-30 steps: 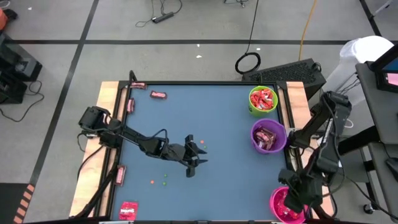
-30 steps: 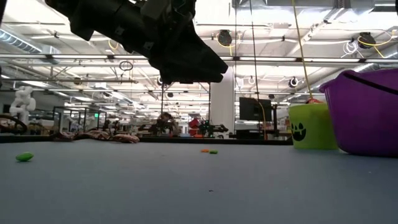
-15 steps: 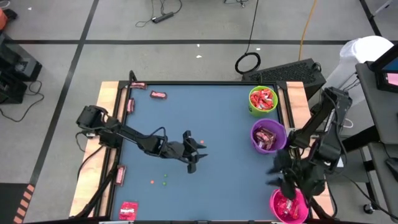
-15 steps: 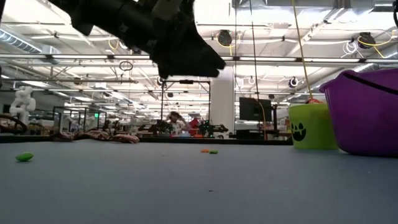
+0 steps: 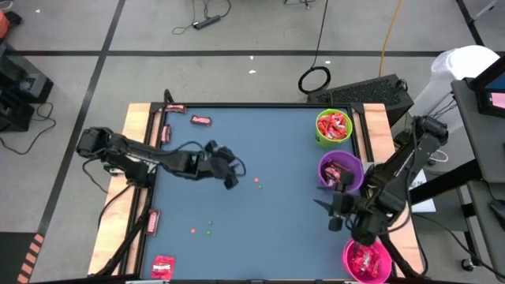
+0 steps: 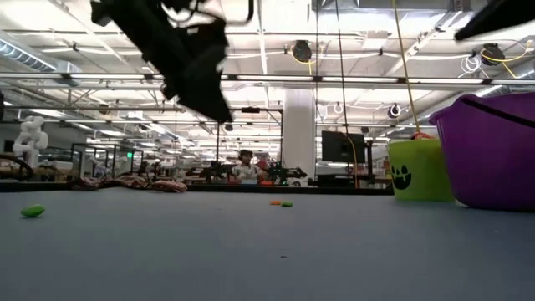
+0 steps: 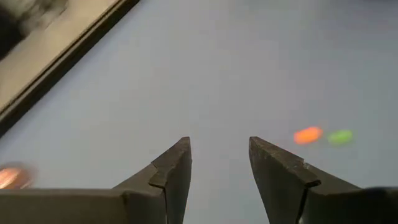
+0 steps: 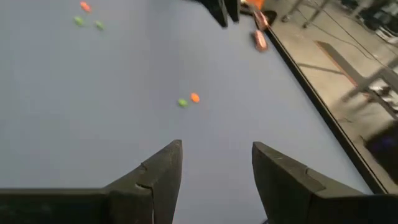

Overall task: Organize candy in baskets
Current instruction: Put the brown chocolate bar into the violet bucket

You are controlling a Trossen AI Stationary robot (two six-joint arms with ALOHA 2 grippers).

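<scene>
A blue table top (image 5: pixel 268 158) framed in pale wood sits on a grey floor, with an open hall of ceiling lights behind it. The left gripper (image 5: pixel 230 175) hangs over the mat's middle-left, fingers apart and empty, loose candy (image 5: pixel 201 121) lying beyond it near the far-left edge. The right gripper (image 5: pixel 325 211), also spread and empty, hovers between the purple basket (image 5: pixel 341 173) and the pink basket (image 5: pixel 365 260), the green basket (image 5: pixel 334 126) farther off, each holding sweets.

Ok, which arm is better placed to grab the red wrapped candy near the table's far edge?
Left, probably. The left gripper hangs open over the table's left half, nearer the red wrapped candy; the right gripper, also open, sits across the table by the purple basket.
</scene>
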